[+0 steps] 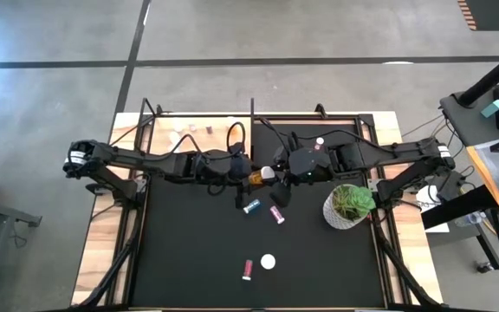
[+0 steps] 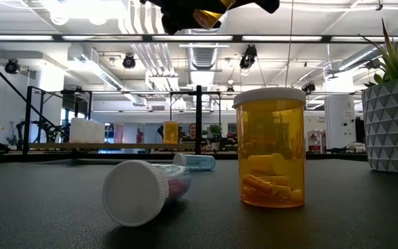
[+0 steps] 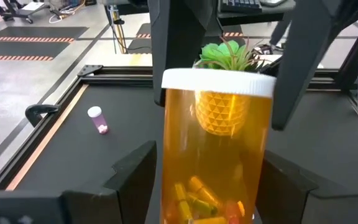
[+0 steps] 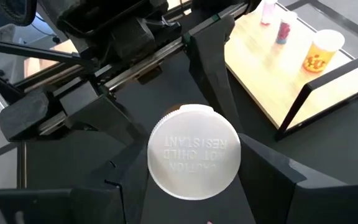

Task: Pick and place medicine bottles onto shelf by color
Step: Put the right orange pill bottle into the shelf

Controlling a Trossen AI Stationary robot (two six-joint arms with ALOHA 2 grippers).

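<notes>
Left claw point(image 3: 213, 186) holds an orange bottle point(image 1: 259, 177) by its body, fingers partly spread around it, raised above the tabletop point(image 1: 197, 251). Right claw point(image 4: 194, 186) faces it, its fingers closed on the bottle's white cap point(image 4: 194, 160). Behind both claws lies the wooden shelf point(image 1: 180, 130) with several small bottles; below them, a blue bottle point(image 1: 251, 206) and a pink bottle point(image 1: 277, 214) lie on the tabletop.

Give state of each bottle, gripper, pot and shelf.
held orange bottle: capped, in the air between both grippers
left gripper: shut on its body
right gripper: shut on its cap
second orange bottle: upright, capped
blue bottle: lying
pink bottle by the blue one: lying
other pink bottle: lying
plant pot: upright
shelf: holds upright bottles
</notes>
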